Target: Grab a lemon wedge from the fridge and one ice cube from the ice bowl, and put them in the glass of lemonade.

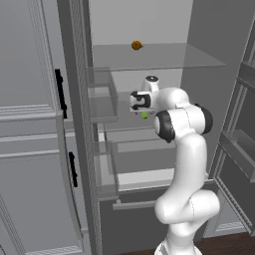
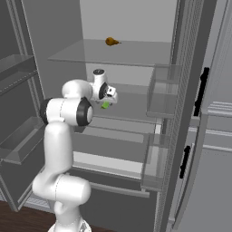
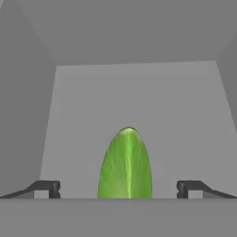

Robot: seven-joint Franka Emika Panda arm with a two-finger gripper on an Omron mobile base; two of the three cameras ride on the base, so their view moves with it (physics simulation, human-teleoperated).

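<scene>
Left base view. Nearest the camera stood the white arm, rising from the lower right into the open fridge (image 1: pixel 149 60). Its gripper (image 1: pixel 135 101) reached left and far over a middle glass shelf, beside the left door bins, with a small green piece, taken here for the lemon wedge (image 1: pixel 144 115), just below the hand. A small orange-brown pear (image 1: pixel 136 46) lay on the upper shelf, well apart.

Right base view. The arm rose from the lower left; the gripper (image 2: pixel 112 95) pointed right and far, the green wedge (image 2: pixel 105 105) just beneath it on the shelf. The orange-brown pear (image 2: pixel 111 41) sat on the shelf above.

Hand view. The two dark fingertips (image 3: pixel 46 188) stood wide apart, holding nothing, and the wedge (image 3: pixel 126 164) lay between them, its long axis pointing away toward the far wall.

The wedge was judged light, somewhat soft and likely slick. A gentle grip across its narrow flanks near mid-length would suit, since a firm squeeze might squirt it out forward.
</scene>
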